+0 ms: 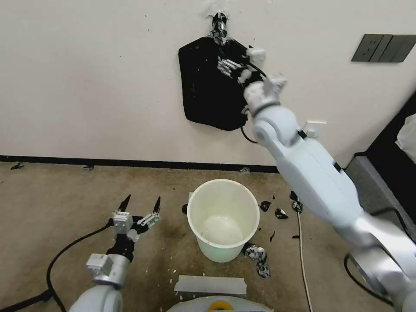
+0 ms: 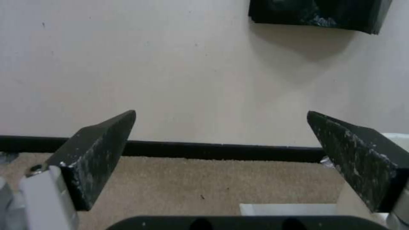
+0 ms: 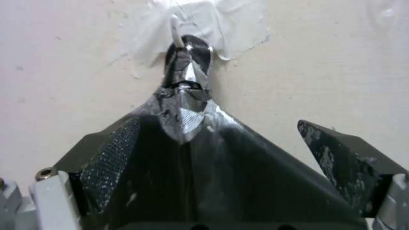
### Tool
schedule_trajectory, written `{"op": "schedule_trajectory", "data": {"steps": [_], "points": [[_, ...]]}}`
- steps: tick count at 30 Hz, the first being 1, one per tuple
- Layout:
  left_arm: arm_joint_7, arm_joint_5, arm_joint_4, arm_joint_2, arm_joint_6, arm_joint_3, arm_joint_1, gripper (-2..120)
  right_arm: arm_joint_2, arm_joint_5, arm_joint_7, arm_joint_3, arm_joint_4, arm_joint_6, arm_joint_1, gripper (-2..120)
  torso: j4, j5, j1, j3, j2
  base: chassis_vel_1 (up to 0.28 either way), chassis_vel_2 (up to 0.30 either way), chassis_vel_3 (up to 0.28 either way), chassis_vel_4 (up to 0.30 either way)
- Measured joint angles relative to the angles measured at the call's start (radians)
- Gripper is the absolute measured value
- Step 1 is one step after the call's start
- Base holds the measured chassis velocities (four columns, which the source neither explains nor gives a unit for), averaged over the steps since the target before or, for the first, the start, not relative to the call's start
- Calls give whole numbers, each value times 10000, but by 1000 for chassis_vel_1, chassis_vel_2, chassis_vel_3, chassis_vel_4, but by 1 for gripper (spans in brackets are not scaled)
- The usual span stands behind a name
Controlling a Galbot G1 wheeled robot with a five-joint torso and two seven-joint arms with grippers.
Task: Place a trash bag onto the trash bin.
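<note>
Black, speckled fingers of the right gripper [image 3: 238,166] stand spread wide, nothing pinched, raised against the upper part of the bundle [image 1: 208,86] of bags on the wall [image 1: 86,65]. In the right wrist view the bundle's pointed top lies between the 2 fingers, one finger over its surface and the other off to the side against bare wall. The bundle's neck gathers to a crinkled, glinting knot on a hook [image 3: 177,40] held by tape [image 3: 213,22].

The left gripper [image 1: 141,207] waits low over the carpet [image 1: 56,203], fingers also apart and holding nothing, just beside the bin [image 1: 223,219].

The step in hand looks like fetching a bag: no single bag has yet come away from the bundle, so the task is at its start. The next move calls for closing on 1 thin layer near the top, not the whole stack, then drawing it off the hook without tearing.

The bin stands upright on the carpet below the bundle, mouth open and free all round its rim. Black scraps [image 1: 258,255] lie by its base and toward the right arm's side, and a cable [image 1: 303,251] runs along the floor there. The baseboard [image 1: 130,162] is well behind. Room between bundle and bin is open for carrying a bag down.
</note>
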Motion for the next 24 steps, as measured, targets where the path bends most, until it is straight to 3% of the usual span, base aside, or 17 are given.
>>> {"op": "schedule_trajectory", "data": {"steps": [6, 13, 18, 24], "points": [[-24, -9, 224, -68, -19, -35, 7, 100, 778, -135, 490, -135, -999, -56, 708, 95, 0, 0, 0, 0, -1, 0, 0, 0, 0], [-87, -11, 309, -113, -46, -14, -24, 100, 1286, -376, 848, -367, -1098, -261, 755, 85, 1, 0, 0, -1, 0, 0, 0, 0, 0], [-251, -52, 300, -67, -89, -79, 13, 100, 1336, -585, 935, -427, -1028, -326, 639, 70, -1, 3, 0, -1, 0, 0, 0, 0, 0], [-267, -72, 414, -135, -235, -81, 133, 100, 1258, -616, 1043, -421, -848, -400, 517, 68, 0, 3, 0, -1, 0, 0, 0, 0, 0]]}}
